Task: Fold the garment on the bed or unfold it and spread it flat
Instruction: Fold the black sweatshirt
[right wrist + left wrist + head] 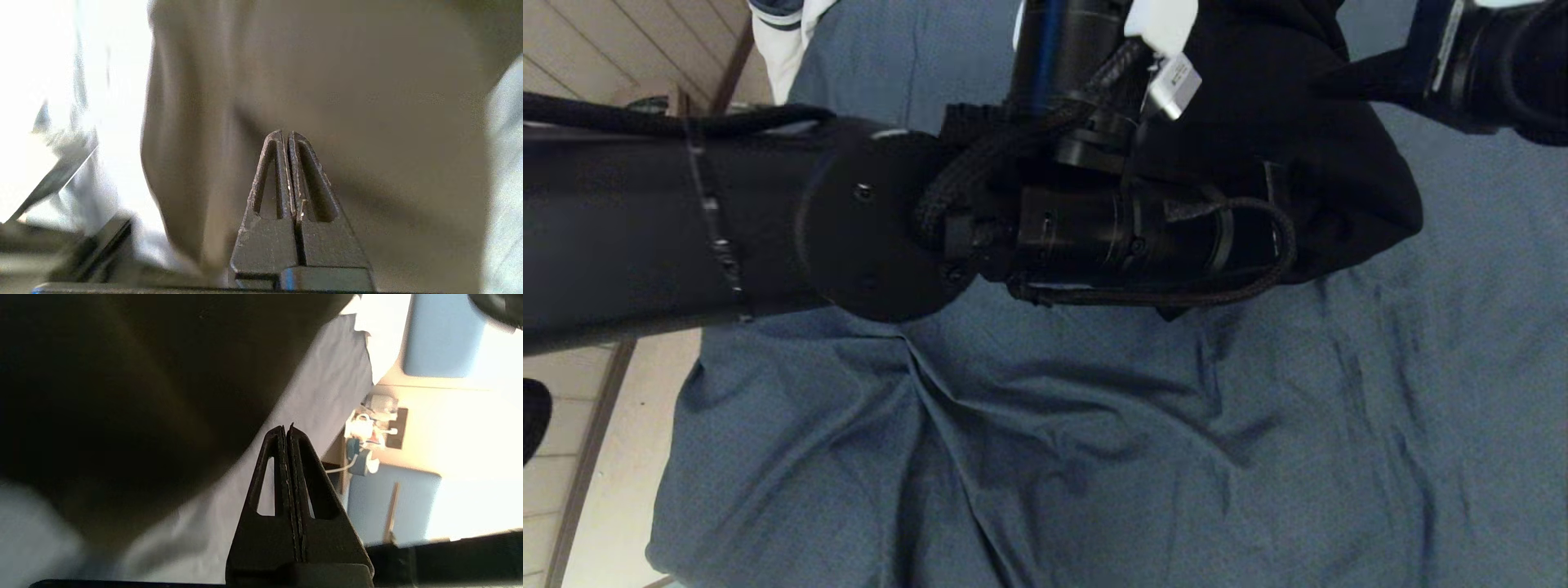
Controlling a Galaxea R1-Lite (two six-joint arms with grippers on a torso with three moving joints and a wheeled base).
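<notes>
Hoodie (1339, 163) bunching at the far side of the bed (1094, 457), both arms crossing over it.

From my station, going left to right: my left arm (686, 220) is reaching across the head view above the wrinkled sheet; its gripper (287, 430) is sitting pinched together on nothing, the dark fabric just beside it. Further right, the black heap is lying on the sheet. My right gripper (286, 136) is likewise pressed together and empty, pointing at the cloth, its arm (1486, 57) entering at the far right.
</notes>
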